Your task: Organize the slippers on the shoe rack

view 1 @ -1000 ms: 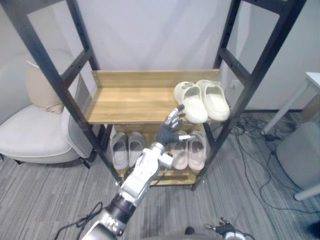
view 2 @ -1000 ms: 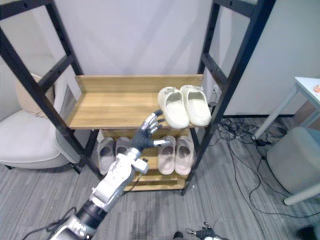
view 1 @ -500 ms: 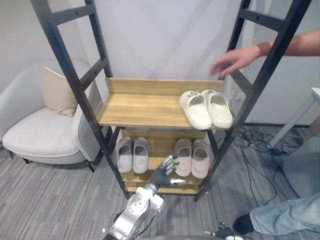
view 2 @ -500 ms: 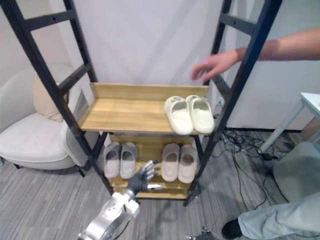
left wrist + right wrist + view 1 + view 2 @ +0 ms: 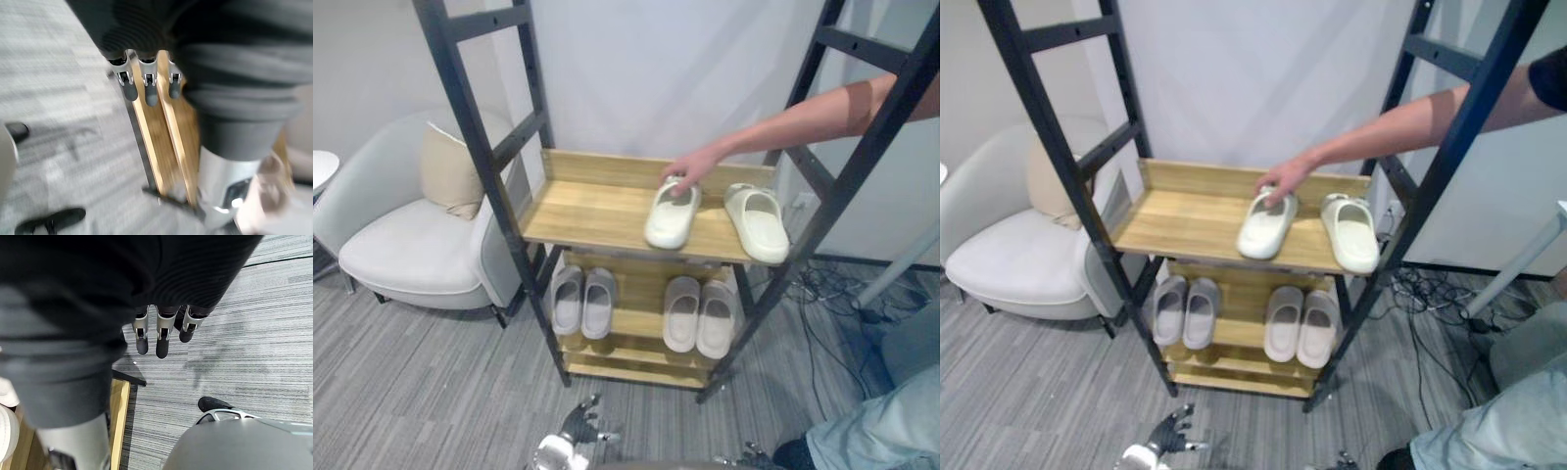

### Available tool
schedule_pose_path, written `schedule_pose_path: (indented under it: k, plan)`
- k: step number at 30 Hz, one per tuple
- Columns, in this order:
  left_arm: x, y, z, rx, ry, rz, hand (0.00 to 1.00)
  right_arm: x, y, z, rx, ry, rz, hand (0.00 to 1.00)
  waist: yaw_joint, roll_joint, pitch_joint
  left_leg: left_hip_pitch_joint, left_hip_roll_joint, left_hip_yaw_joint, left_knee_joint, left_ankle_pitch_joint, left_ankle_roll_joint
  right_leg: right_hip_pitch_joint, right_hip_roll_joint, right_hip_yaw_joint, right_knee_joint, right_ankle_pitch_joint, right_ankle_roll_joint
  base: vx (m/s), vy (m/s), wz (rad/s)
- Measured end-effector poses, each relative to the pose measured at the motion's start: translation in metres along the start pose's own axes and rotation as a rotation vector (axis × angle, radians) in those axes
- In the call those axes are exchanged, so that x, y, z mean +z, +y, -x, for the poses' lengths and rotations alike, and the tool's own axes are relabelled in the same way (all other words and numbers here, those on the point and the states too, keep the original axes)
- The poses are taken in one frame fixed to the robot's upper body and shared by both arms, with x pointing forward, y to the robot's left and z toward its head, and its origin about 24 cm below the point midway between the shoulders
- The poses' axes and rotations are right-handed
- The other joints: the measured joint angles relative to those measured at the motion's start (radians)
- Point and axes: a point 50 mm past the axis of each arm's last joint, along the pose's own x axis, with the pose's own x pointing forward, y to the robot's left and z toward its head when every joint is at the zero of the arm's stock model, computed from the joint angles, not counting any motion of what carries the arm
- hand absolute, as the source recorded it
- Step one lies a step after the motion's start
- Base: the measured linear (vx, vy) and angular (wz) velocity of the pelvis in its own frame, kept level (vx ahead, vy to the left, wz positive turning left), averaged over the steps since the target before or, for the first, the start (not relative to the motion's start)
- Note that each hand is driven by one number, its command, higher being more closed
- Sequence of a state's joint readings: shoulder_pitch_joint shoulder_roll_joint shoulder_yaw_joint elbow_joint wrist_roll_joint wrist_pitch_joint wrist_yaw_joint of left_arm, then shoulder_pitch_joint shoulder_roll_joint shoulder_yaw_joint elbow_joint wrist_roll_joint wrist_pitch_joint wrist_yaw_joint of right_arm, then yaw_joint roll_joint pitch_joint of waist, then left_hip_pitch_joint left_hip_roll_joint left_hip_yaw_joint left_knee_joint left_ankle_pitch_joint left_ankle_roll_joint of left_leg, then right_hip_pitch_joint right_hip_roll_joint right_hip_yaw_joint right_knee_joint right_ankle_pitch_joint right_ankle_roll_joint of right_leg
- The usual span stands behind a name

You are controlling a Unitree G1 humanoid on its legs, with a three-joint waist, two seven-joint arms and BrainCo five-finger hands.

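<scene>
While a person's hand (image 5: pixel 683 174) rests on the cream slipper (image 5: pixel 671 217) at twelve o'clock on the upper shelf (image 5: pixel 587 211) of the shoe rack (image 5: pixel 489 147), both of mine hang low. My left hand (image 5: pixel 579 429) is down at six o'clock, fingers loose and empty. My right hand (image 5: pixel 159 335) is straight-fingered over the floor (image 5: pixel 234 333), holding nothing. That slipper lies angled, apart from its mate (image 5: pixel 759 221) toward three o'clock. Best play, I reckon: wait for the person's arm (image 5: pixel 783 122) to clear, then reach up, turn the slipper parallel and slide it snug beside the mate.

Matt cream slippers (image 5: pixel 760 223), grained wooden shelf (image 5: pixel 592 208), black metal frame (image 5: pixel 487 162), ribbed grey carpet (image 5: pixel 411 392), smooth armchair (image 5: pixel 401 257)
</scene>
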State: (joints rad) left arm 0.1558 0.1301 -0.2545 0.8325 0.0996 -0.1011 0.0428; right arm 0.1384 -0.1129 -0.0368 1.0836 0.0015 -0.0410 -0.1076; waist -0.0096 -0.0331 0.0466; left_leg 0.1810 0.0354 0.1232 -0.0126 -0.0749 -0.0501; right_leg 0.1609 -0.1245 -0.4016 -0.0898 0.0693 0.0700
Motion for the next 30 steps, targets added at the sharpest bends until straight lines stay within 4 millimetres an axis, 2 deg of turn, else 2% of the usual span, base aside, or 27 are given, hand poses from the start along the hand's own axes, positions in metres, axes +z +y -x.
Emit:
schedule_pose_path:
  k: [6, 15, 26, 30]
  plan:
    - [-0.008, 0.009, -0.002, 0.083, 0.052, 0.012, 0.00, 0.000, 0.002, 0.000, -0.012, -0.001, -0.024, 0.00, 0.000, -0.007, 0.007, 0.000, 0.000, -0.002, 0.000, -0.001, -0.001, 0.001, 0.000, -0.005, 0.000, -0.007, 0.007, 0.00, 0.000, 0.00]
    - [-0.014, 0.014, -0.002, 0.150, 0.086, 0.053, 0.00, 0.001, 0.002, 0.000, -0.021, -0.002, -0.043, 0.00, 0.000, -0.004, 0.015, 0.004, 0.001, -0.004, -0.001, -0.002, -0.002, 0.007, 0.000, -0.006, 0.000, -0.012, 0.007, 0.00, 0.000, 0.00]
    - [-0.012, 0.013, -0.003, 0.150, 0.085, 0.058, 0.00, 0.002, -0.001, 0.000, -0.028, -0.012, -0.040, 0.00, -0.003, 0.010, 0.035, 0.015, 0.008, 0.003, -0.001, -0.012, -0.010, 0.015, 0.007, 0.002, 0.000, -0.013, 0.001, 0.00, 0.007, -0.02]
    - [-0.004, 0.006, -0.006, 0.111, 0.057, 0.007, 0.00, 0.003, -0.004, 0.000, -0.035, -0.015, -0.035, 0.00, -0.004, 0.023, 0.048, 0.018, 0.011, 0.005, -0.001, -0.014, -0.012, 0.016, 0.010, 0.004, 0.000, -0.014, 0.000, 0.00, 0.000, 0.00]
